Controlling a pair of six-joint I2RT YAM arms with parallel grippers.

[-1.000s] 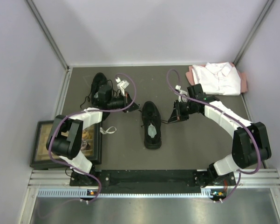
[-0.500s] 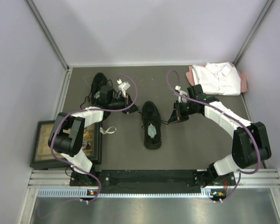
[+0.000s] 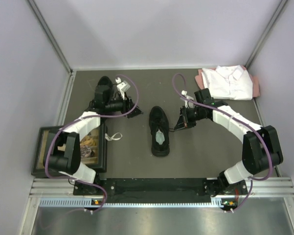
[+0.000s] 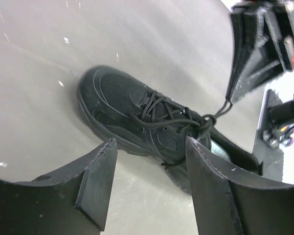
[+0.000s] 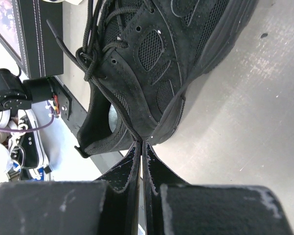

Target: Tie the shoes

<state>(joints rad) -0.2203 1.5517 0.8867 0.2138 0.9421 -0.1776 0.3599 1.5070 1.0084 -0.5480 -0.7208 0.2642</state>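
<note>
One black shoe (image 3: 159,131) lies mid-table, toe away from the arms, its pale grey insole showing. In the left wrist view this shoe (image 4: 137,112) has crossed laces, and one taut lace (image 4: 219,110) runs to the right gripper's tip. My right gripper (image 3: 180,121) is just right of the shoe, shut on that lace (image 5: 121,121) where it enters the closed jaws (image 5: 141,145). My left gripper (image 3: 131,104) hovers back left of the shoe; its fingers stand open with the shoe in view between them (image 4: 150,143). The second shoe (image 3: 102,87) sits at the back left, partly hidden behind the left arm.
A folded white shirt (image 3: 230,81) on a pink cloth lies at the back right corner. A dark open box (image 3: 44,156) stands at the left edge beside the left arm. A small white strip (image 3: 115,136) lies on the mat near it. Walls close in on three sides.
My left gripper has opened from shut and drawn back and to the left, away from the middle shoe. The right gripper has stayed shut on the lace, almost still.
</note>
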